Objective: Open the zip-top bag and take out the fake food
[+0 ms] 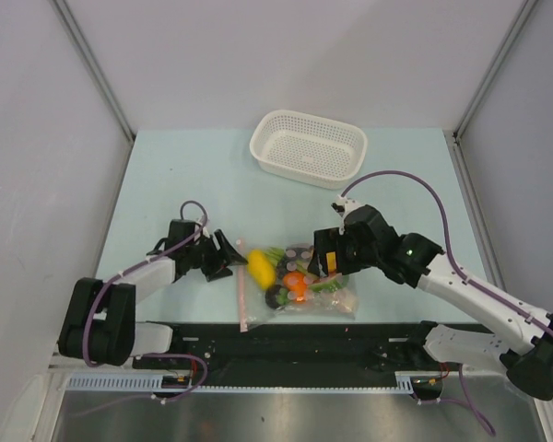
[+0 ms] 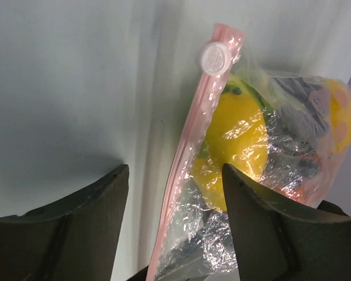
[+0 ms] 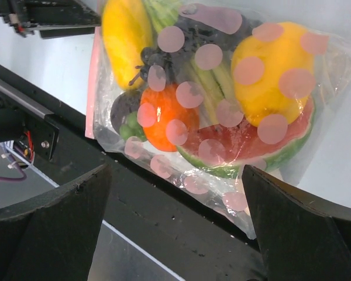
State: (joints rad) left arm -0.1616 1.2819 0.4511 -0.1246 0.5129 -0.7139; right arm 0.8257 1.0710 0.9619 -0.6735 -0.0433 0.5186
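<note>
The zip-top bag lies flat near the table's front edge, its pink zip strip on the left. Through the plastic I see the fake food: a yellow lemon, an orange, dark grapes, a watermelon slice and a yellow fruit. My left gripper is open at the zip end. In the left wrist view the zip strip runs between the fingers, and a white round tab sits at its far end. My right gripper hovers open over the bag's right side, holding nothing.
A white perforated basket stands empty at the back, right of centre. A black rail runs along the near edge just in front of the bag, and shows below the bag in the right wrist view. Grey walls close in both sides.
</note>
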